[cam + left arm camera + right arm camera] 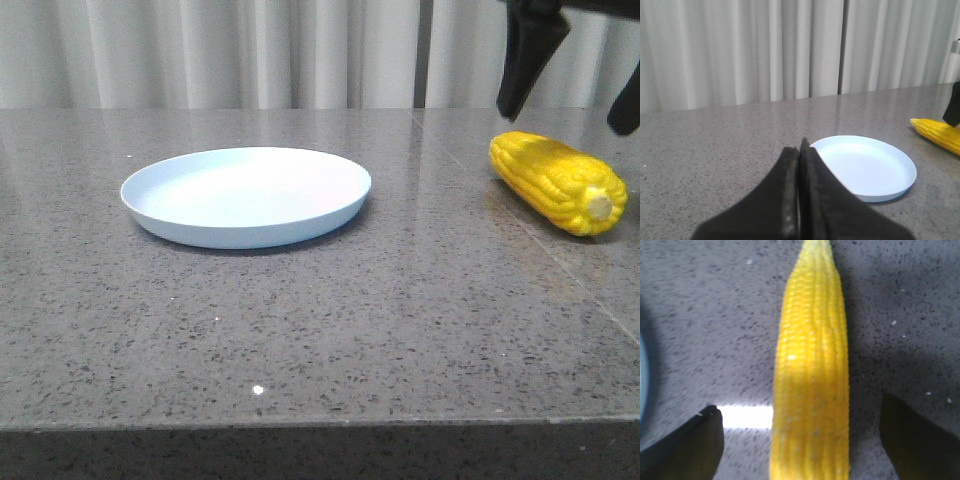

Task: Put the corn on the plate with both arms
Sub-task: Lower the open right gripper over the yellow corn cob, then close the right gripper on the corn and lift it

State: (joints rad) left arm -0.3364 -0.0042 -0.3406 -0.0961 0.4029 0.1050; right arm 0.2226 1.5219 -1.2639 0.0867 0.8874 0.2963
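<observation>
The corn (558, 182) lies on its side on the speckled grey surface (320, 330), at the robot's right, with its pale stub end turned toward the front edge and its tapered tip pointing away toward the curtain (250, 50). It sits well apart from the plate (246, 195), which rests flat on the surface left of centre with nothing on it.

The right claw (578, 85) hangs above the corn, not touching it. Its two black fingers are spread wide: in the front view one finger (528, 55) points down just behind the cob's tip, and the other shows only at the right edge of the picture. In the right wrist view the cob (812, 380) runs lengthwise between the two fingertips (690, 445), with bare surface visible on each side of it, so the claw holds nothing.

The left claw (800, 195) appears only in its own wrist view. Its fingers are pressed together with nothing between them, and it is raised over the surface on the near side of the plate (867, 167). The corn's tip (937, 132) shows beyond the plate at the picture's edge.
</observation>
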